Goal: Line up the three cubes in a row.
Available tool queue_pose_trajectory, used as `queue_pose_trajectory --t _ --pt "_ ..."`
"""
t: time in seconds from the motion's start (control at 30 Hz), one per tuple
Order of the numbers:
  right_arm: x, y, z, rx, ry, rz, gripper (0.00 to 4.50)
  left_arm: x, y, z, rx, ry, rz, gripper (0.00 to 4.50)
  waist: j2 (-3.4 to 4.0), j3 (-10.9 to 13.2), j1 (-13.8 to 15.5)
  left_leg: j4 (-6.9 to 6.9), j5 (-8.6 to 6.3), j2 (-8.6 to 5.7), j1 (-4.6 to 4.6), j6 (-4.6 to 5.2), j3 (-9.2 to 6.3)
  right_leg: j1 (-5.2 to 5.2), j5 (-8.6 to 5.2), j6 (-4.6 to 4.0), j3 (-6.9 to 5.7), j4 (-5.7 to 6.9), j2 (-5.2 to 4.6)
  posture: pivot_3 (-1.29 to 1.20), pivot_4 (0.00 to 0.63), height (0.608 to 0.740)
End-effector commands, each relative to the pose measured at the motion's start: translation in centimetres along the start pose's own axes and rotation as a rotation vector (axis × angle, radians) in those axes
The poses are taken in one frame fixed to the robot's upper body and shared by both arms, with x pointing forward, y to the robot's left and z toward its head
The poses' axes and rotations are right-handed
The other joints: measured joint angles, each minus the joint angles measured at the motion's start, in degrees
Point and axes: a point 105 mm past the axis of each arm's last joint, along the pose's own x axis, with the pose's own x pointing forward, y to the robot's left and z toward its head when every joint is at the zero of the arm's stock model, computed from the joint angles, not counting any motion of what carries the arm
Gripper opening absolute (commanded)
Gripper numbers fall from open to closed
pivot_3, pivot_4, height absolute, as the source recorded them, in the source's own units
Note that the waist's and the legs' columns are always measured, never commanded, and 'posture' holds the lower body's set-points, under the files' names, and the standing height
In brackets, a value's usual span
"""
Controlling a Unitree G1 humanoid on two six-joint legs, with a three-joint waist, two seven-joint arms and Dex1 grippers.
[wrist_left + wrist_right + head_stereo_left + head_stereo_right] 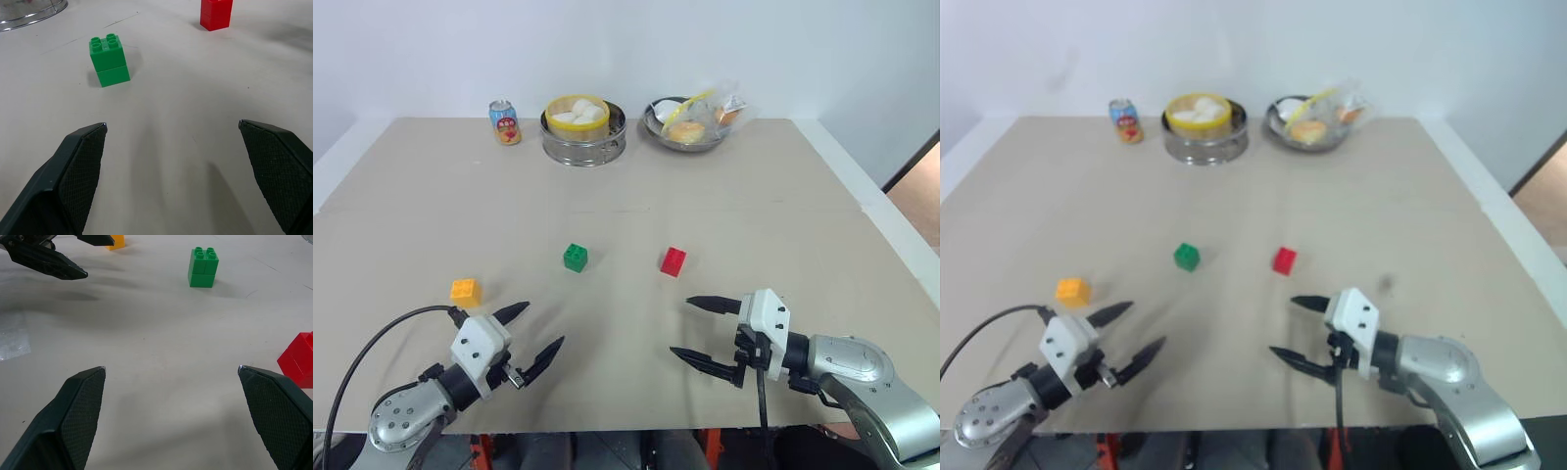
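Three cubes: unaligned | orange cube (pixel 464 290) well left of green cube (pixel 575 257), nearer; red cube (pixel 673 260) right | left gripper (pixel 535 338), right gripper (pixel 704 334) spread wide, empty | nothing placed yet

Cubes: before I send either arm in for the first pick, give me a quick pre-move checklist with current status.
1. Left gripper open and empty: ok.
2. Right gripper open and empty: ok.
3. All three cubes in sight and upright on the table: ok; orange-yellow cube, green cube, red cube.
4. Cubes already in a row: not ok; the orange-yellow one sits nearer the robot than the other two.
5. Room around each cube for the fingers: ok; none touches another.
6. Soda can and food bowls away from the work area: ok, at the far edge.
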Motion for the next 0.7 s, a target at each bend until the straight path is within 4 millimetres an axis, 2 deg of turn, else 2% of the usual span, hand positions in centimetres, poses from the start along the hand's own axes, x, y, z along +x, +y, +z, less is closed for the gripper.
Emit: queue_pose_trajectory --t 0.03,0.17,0.53,0.7 --pt "0.1 -0.3 1.5 -0.036 -0.048 -0.01 4.5 0.1 0.3 0.9 0.025 -0.05 -0.001 4.46 0.0 0.0 0.0 0.0 0.0 0.01 0.0 0.0 0.01 0.0 0.0 0.0 0.0 0.0 0.01 0.0 0.15 0.74" --pt "0.6 -0.4 2.7 -0.014 -0.087 -0.018 4.5 0.0 0.3 1.3 0.015 -0.106 -0.016 4.46 -0.02 -0.01 0.0 0.02 0.0 0.18 0.04 -0.01 0.16 -0.05 0.1 -0.12 0.04 0.0 0.1 0.0 0.15 0.74" --pt "0.8 -0.6 2.9 -0.013 -0.087 -0.072 4.5 -0.2 -0.3 1.3 -0.006 -0.152 -0.065 4.46 -0.03 -0.02 0.03 0.02 -0.09 0.47 0.09 -0.15 0.28 -0.11 0.11 -0.18 0.34 0.0 0.53 0.0 0.15 0.74" --pt "1.0 -2.2 3.0 0.05 -0.13 -0.207 4.5 0.1 0.0 1.5 0.006 -0.152 -0.082 4.46 -0.03 -0.02 0.02 0.02 -0.09 0.57 0.16 -0.16 0.33 -0.12 0.15 -0.24 0.45 0.0 0.68 0.0 0.15 0.74"
